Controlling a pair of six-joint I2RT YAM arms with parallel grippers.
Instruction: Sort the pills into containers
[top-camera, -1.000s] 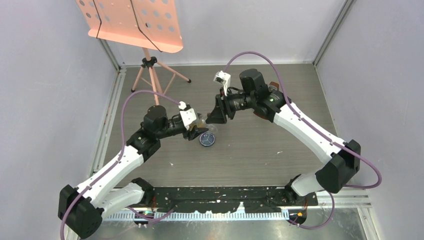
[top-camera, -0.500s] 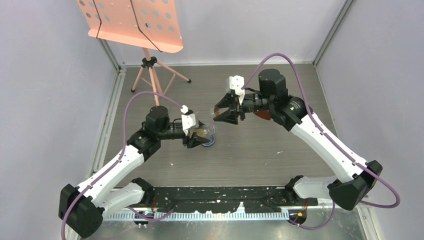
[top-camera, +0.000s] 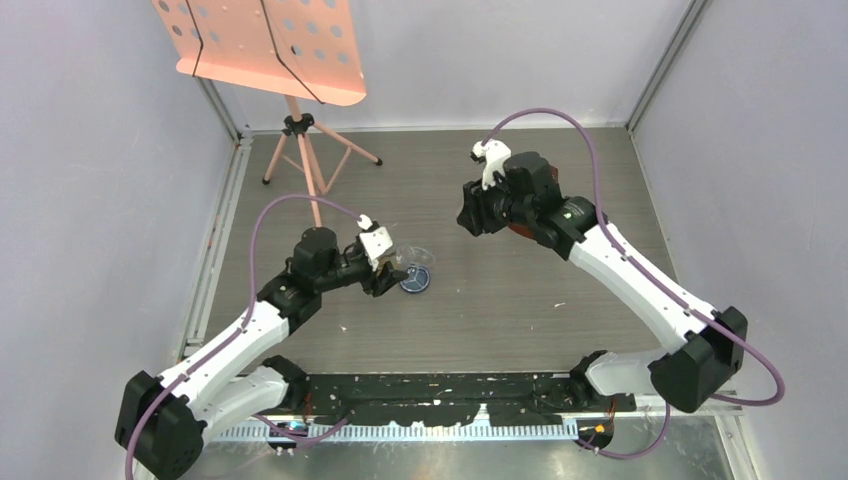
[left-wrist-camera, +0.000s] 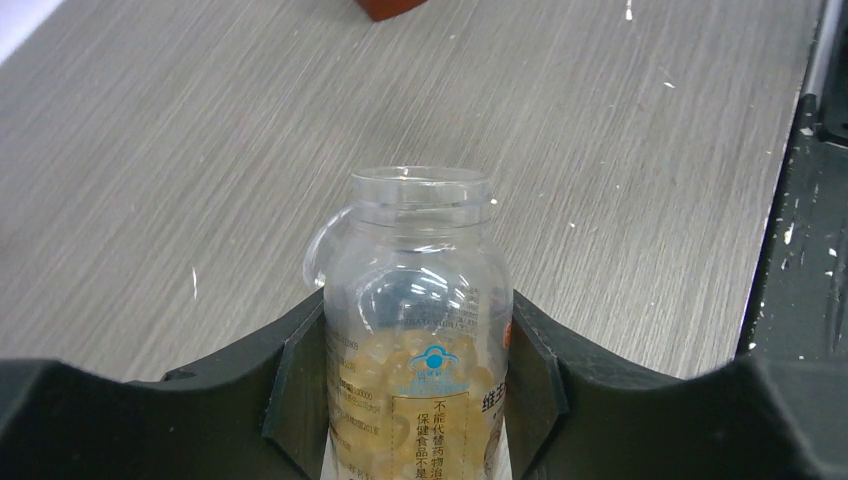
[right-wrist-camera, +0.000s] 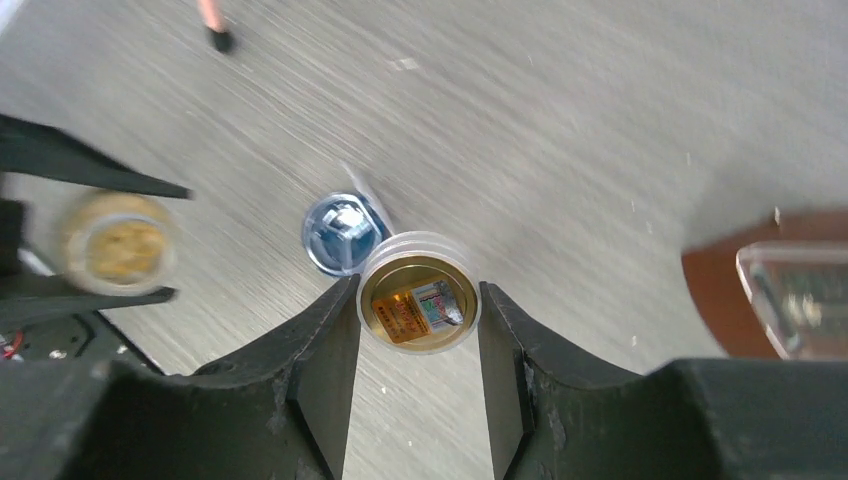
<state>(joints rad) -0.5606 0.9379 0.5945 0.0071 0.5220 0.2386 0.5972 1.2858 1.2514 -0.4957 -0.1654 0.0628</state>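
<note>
My left gripper (left-wrist-camera: 415, 335) is shut on a clear bottle (left-wrist-camera: 420, 250) with a printed label. Its mouth is open and yellowish pills (left-wrist-camera: 395, 375) fill its lower part. In the top view this gripper (top-camera: 386, 272) holds the bottle (top-camera: 410, 260) just left of the small dark-blue dish (top-camera: 415, 283) on the table. My right gripper (right-wrist-camera: 418, 300) is shut on the round bottle cap (right-wrist-camera: 418, 292), its gold inside facing the camera. It hovers above the table, back right of the dish (right-wrist-camera: 343, 233), and shows in the top view (top-camera: 470, 215). The dish contents are blurred.
A brown metronome (right-wrist-camera: 730, 290) stands under the right arm, partly hidden in the top view (top-camera: 520, 232). A pink music stand (top-camera: 270, 45) on a tripod stands at the back left. Grey walls close in the table on three sides.
My right gripper has pulled away from the bottle's mouth with the cap, moving back and to the right. My left gripper has shifted slightly, still holding the bottle by the dish.
</note>
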